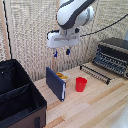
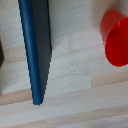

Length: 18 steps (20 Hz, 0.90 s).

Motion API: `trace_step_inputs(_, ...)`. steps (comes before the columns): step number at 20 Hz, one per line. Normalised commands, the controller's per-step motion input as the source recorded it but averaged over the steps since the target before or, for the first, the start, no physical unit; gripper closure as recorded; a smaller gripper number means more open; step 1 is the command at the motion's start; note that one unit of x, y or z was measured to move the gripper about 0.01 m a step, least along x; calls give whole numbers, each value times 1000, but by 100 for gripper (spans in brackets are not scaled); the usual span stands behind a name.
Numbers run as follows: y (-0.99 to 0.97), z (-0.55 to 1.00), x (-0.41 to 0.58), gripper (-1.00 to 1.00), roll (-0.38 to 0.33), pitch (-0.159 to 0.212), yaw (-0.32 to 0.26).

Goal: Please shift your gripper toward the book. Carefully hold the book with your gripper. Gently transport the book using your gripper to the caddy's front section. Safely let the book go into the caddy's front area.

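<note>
Hovering with fingers point(image 1: 62, 52) apart, above and to the right of the upright book point(image 1: 56, 83), spine edge running lengthwise beneath, caddy point(image 1: 15, 95) off toward the exterior view's left.

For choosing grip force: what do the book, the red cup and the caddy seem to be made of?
Book: probably a hard, matte navy cover; the edges look straight and stiff.
Red cup: probably smooth plastic, with an even colour.
Caddy: probably matte black fabric, though blur leaves it uncertain.

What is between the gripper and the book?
Nothing: in the exterior view the gripper hangs above the upright book, with only air between them.
</note>
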Motion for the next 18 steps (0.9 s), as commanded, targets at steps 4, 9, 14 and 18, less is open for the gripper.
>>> trace_step_inputs(4,518,-249,0,-100,-96,10,35)
trace_step_inputs(9,475,-253,0,-100,-89,0,49)
trace_step_inputs(14,221,-325,127,-100,-43,2,70)
trace_step_inputs(18,77,-360,230,-100,-15,3,97)
